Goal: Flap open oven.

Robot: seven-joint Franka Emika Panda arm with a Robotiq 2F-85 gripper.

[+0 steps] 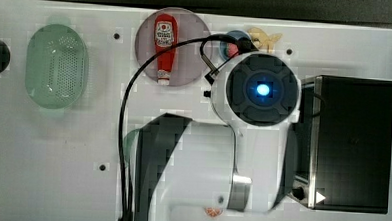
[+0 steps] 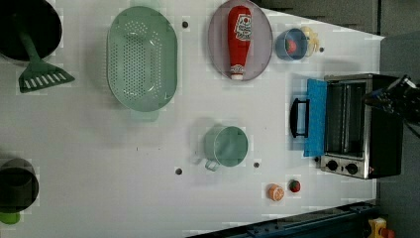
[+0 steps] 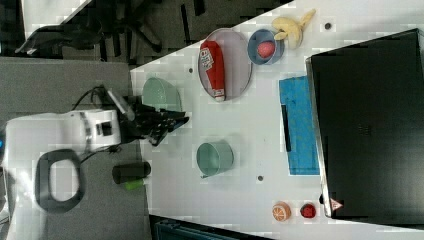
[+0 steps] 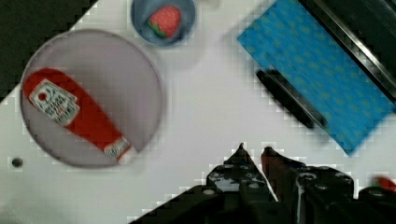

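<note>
The jaws (image 4: 252,151) are seen in the wrist view as two dark tips set close together with only a narrow slit between them, and nothing is held in that slit. They hang above bare white bench (image 4: 205,107), clear of the oven's door (image 4: 317,70) and its dark bar handle (image 4: 287,98). This is judged to be a stand-off pose: with the door already down, no grip on the handle is needed, and the arm is carried high, as the right view shows the jaws (image 3: 172,125) well apart from the oven (image 3: 370,120).

Beyond the jaws, a grey plate (image 4: 140,79) bearing a red ketchup bottle (image 4: 74,114) lies near a small blue bowl (image 4: 140,18) holding a strawberry (image 4: 164,20).

The oven (image 2: 381,124) stands at the left view's right edge of the bench. It is a boxy unit with a black top and a silver front frame, and two black knobs (image 2: 341,167) are set at one end of the front. Its blue-tinted glass door (image 2: 315,116) is folded flat onto the bench, handle (image 2: 298,117) outermost, so the wire rack inside the cavity (image 2: 344,119) is exposed. The task is therefore judged to be done or very nearly so.
</note>
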